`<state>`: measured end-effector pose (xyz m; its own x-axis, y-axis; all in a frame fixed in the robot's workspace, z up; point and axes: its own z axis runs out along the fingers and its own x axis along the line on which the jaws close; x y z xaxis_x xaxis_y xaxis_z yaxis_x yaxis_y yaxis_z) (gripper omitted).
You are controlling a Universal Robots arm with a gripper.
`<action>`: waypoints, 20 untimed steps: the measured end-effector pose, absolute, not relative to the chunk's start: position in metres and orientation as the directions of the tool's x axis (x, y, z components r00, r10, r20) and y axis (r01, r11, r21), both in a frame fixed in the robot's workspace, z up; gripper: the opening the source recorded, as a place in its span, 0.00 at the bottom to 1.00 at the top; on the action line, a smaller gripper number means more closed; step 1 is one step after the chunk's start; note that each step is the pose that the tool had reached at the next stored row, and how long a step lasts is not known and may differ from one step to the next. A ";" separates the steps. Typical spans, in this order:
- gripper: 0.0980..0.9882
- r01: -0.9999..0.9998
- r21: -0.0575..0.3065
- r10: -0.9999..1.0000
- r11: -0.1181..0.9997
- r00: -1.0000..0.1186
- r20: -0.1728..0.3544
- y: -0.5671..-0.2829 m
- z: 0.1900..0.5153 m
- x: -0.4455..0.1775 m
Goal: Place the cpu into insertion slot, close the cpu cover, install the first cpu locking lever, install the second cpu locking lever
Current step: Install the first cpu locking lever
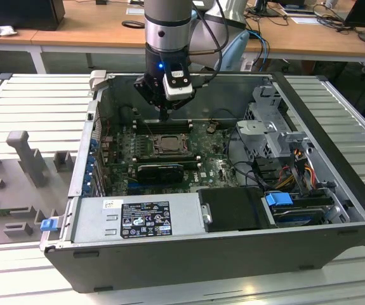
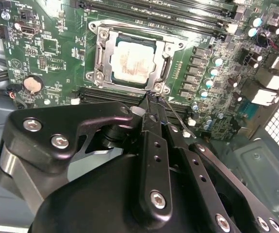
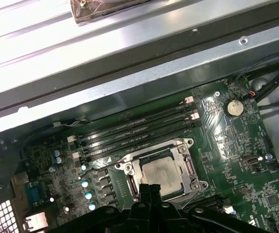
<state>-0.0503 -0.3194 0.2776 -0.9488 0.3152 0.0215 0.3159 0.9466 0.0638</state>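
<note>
The pincer has its two black fingers pressed close together, with nothing held between them. Its tips hover above the insertion slot. The cpu lies flat in the slot with its silver face up. It is square, and its sides line up with the slot's sides. The cpu cover lies flat around it like a frame. In the exterior view the slot sits on the green board inside the open computer case, which lies on the desk.
</note>
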 end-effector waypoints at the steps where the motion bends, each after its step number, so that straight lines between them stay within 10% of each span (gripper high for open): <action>1: 0.01 0.311 0.064 0.311 0.948 -0.950 0.021 -0.319 0.278 -0.050; 20: 0.01 0.201 0.066 0.200 0.977 -0.980 0.022 -0.319 0.276 -0.068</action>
<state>-0.0680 -0.3193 0.2763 -0.9796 0.1998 0.0219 0.2008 0.9774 0.0659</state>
